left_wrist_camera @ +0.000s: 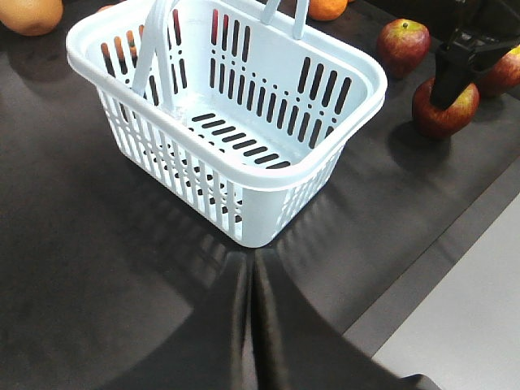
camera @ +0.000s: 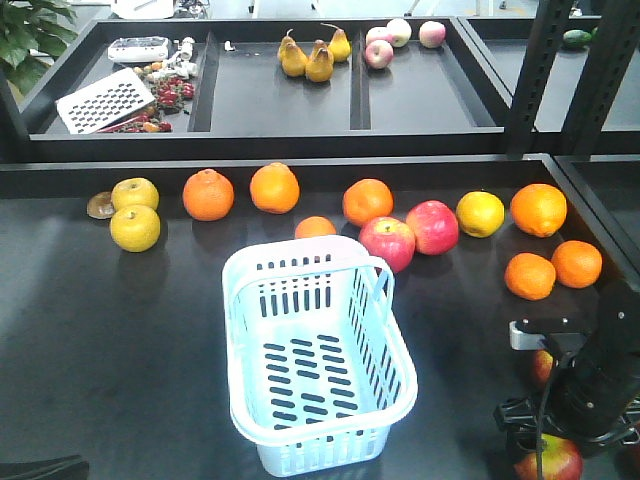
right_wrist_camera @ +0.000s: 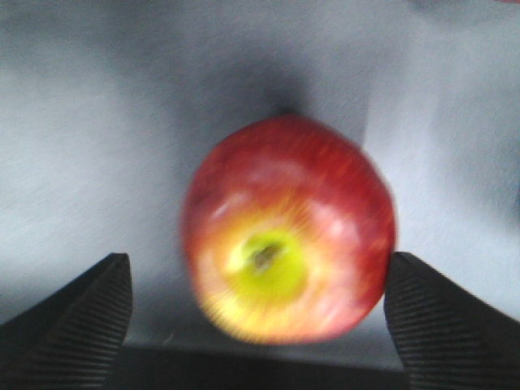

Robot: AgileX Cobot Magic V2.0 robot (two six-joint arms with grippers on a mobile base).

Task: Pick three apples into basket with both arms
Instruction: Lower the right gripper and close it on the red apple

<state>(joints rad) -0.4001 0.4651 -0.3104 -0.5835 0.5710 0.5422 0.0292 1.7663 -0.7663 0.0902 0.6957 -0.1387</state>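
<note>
A maroon-red apple (right_wrist_camera: pixel 288 236), blurred, with a yellow-green stem end, lies between the fingers of my open right gripper (right_wrist_camera: pixel 256 321). The right finger (right_wrist_camera: pixel 443 325) is at its side and the left finger (right_wrist_camera: pixel 77 321) stands well apart. In the front view this apple (camera: pixel 548 462) lies at the bottom right under the black right arm (camera: pixel 595 385). A second apple (camera: pixel 540 368) peeks out beside the arm. The left wrist view shows three apples (left_wrist_camera: pixel 404 45) (left_wrist_camera: pixel 443 110) (left_wrist_camera: pixel 504 69) right of the pale blue basket (left_wrist_camera: pixel 244 175). My left gripper (left_wrist_camera: pixel 252 272) is shut and empty, just before the basket's near corner.
The basket (camera: pixel 240 385) holds nothing. Behind it lie two brighter pink-red apples (camera: pixel 387 242) (camera: pixel 432 226), several oranges (camera: pixel 208 194) (camera: pixel 530 275) and yellow fruit (camera: pixel 135 227). A raised black divider (camera: pixel 300 165) separates the back trays with pears (camera: pixel 318 62). The table's front edge (left_wrist_camera: pixel 439 268) is close.
</note>
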